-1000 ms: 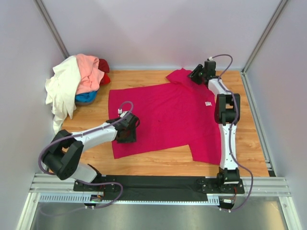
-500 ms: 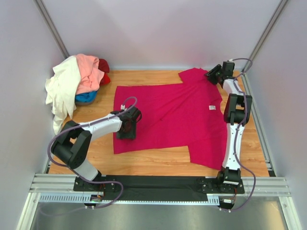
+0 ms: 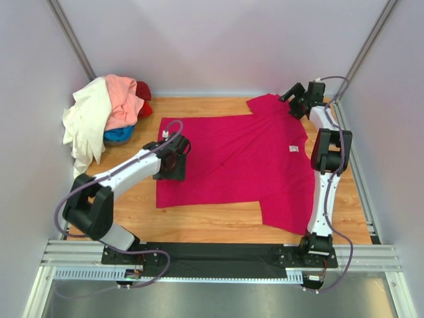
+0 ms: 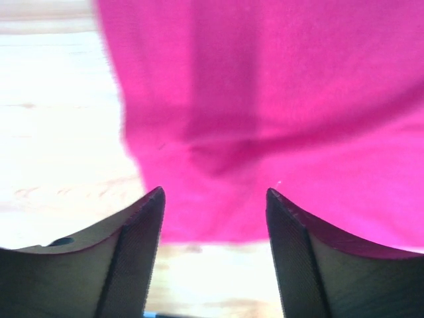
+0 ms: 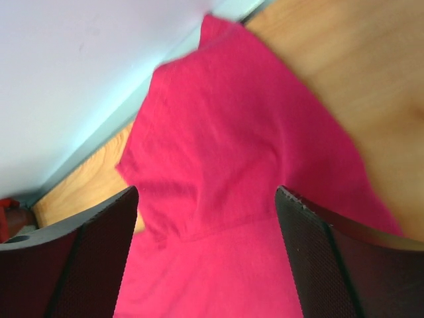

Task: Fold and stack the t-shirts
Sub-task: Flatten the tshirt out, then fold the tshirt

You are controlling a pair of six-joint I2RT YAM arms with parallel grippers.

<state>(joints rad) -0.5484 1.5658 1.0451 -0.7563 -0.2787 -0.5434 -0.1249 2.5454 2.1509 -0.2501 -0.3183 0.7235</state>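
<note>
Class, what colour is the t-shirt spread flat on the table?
Magenta-pink t-shirt, plain; clearest in the top external view.

Five t-shirts (image 3: 232, 159), two arms (image 3: 132, 171) — one table (image 3: 212, 222)

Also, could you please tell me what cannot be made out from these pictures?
Blue shirt and red shirt: top view, mostly buried under the cream shirt and salmon shirt.
White tag on the magenta shirt: top view, too small to read.
Magenta shirt's right edge: top view, behind the right arm.
</note>
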